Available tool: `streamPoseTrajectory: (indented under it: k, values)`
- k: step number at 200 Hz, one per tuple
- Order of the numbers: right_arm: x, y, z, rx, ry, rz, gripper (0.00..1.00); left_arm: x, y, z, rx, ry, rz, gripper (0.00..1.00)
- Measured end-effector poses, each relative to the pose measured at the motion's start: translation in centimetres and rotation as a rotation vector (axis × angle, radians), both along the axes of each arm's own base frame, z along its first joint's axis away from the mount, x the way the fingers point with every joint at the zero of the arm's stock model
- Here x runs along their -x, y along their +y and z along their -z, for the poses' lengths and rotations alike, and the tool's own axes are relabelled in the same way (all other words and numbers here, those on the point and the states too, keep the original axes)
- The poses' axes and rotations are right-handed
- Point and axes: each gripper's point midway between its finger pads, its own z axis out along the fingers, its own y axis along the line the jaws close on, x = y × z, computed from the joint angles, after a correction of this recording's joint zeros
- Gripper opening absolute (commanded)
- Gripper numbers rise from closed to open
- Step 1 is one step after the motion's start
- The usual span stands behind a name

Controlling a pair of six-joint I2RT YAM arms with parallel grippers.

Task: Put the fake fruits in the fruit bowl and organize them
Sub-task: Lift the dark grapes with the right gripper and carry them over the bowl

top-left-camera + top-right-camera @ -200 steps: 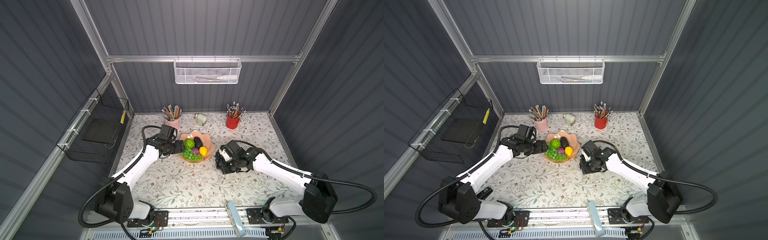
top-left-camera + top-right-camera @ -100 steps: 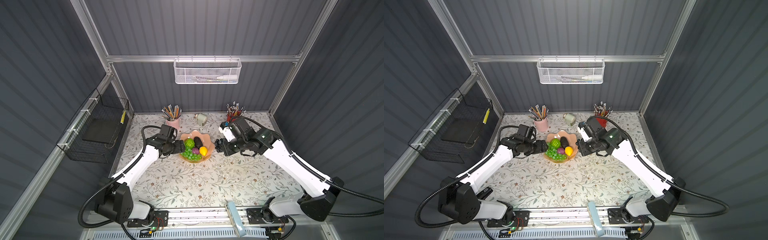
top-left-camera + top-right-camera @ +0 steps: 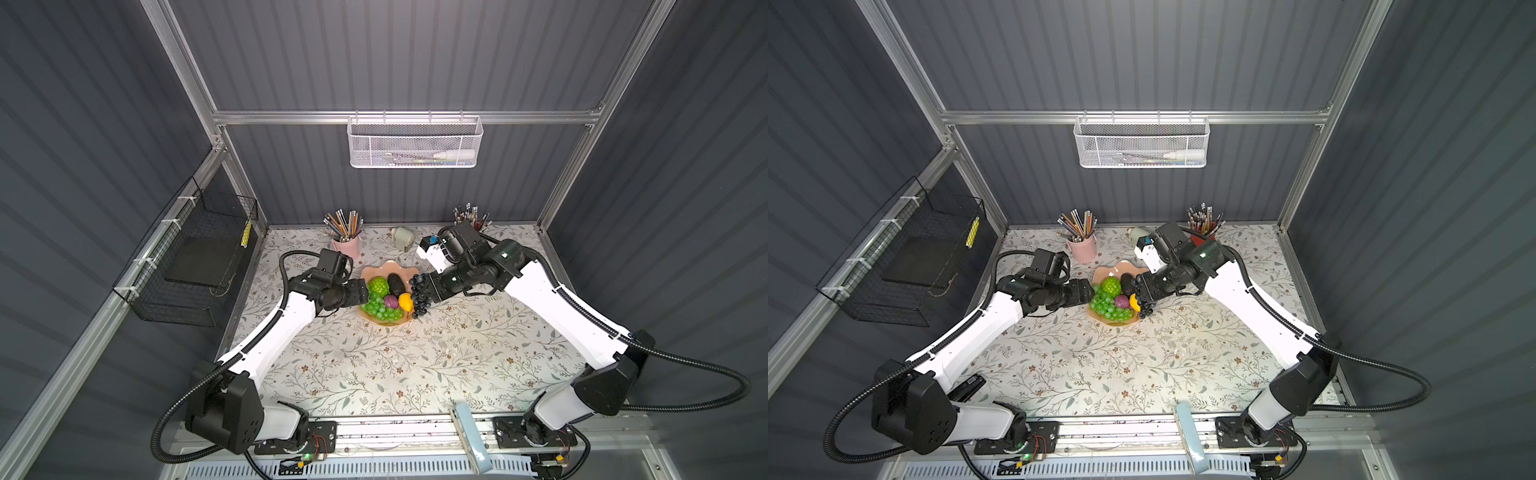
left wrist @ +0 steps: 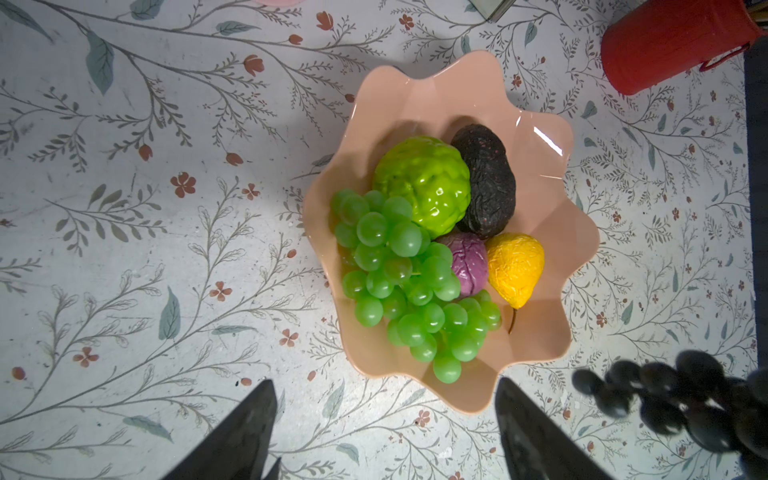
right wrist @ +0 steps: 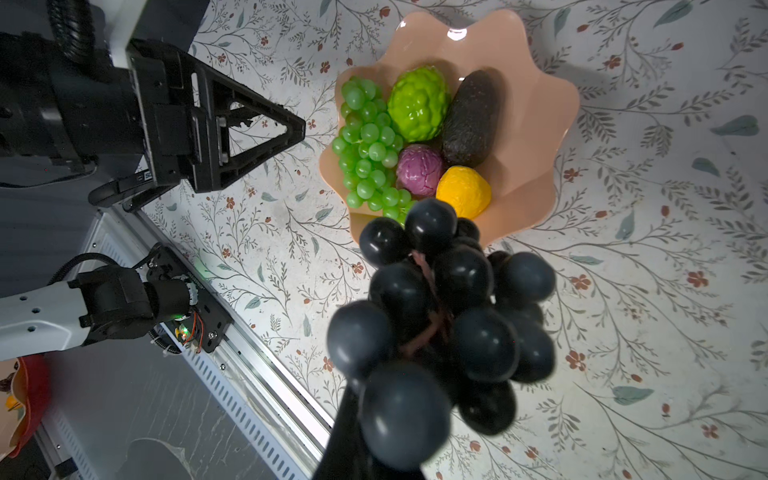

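The peach-pink fruit bowl (image 3: pixel 388 267) (image 4: pixel 540 199) holds the green grape bunch (image 3: pixel 376 308) (image 4: pixel 399 282), the bumpy lime-green ball (image 3: pixel 378 286) (image 4: pixel 424 183), the dark avocado (image 3: pixel 396 284) (image 5: pixel 469 118), the purple ball (image 3: pixel 390 302) (image 5: pixel 419 169) and the yellow fruit (image 3: pixel 405 300) (image 4: pixel 515 266). My right gripper (image 3: pixel 422 286) is shut on the dark grape bunch (image 3: pixel 419 301) (image 5: pixel 449 311), which hangs in the air at the bowl's right rim. My left gripper (image 3: pixel 365 291) (image 4: pixel 384 384) stands open and empty just left of the bowl.
At the back a pink pencil cup (image 3: pixel 345 245) and a red pencil cup (image 4: pixel 673 41) stand on either side of a small pale object (image 3: pixel 402 237). A black wire basket (image 3: pixel 195 257) hangs on the left wall. A white mesh basket (image 3: pixel 413 143) hangs on the back wall.
My right arm has risen from the table right of the bowl and swung toward the bowl's right rim with the dark grapes. The left arm has not moved.
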Motion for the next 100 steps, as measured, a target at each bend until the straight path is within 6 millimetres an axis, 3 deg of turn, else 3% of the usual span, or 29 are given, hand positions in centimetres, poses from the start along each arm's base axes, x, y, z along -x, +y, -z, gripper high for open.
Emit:
streamPoseTrajectory:
  k: [53,100]
  values:
    - [-0.1,2.4,0.7,-0.074,0.052,-0.036,0.00,0.0,0.2,-0.2,-0.008,-0.010,-0.008,0.83]
    - [-0.5,3.5,2.7,-0.080,0.094,-0.051,0.00,-0.2,0.2,-0.5,-0.006,-0.015,-0.009,0.83]
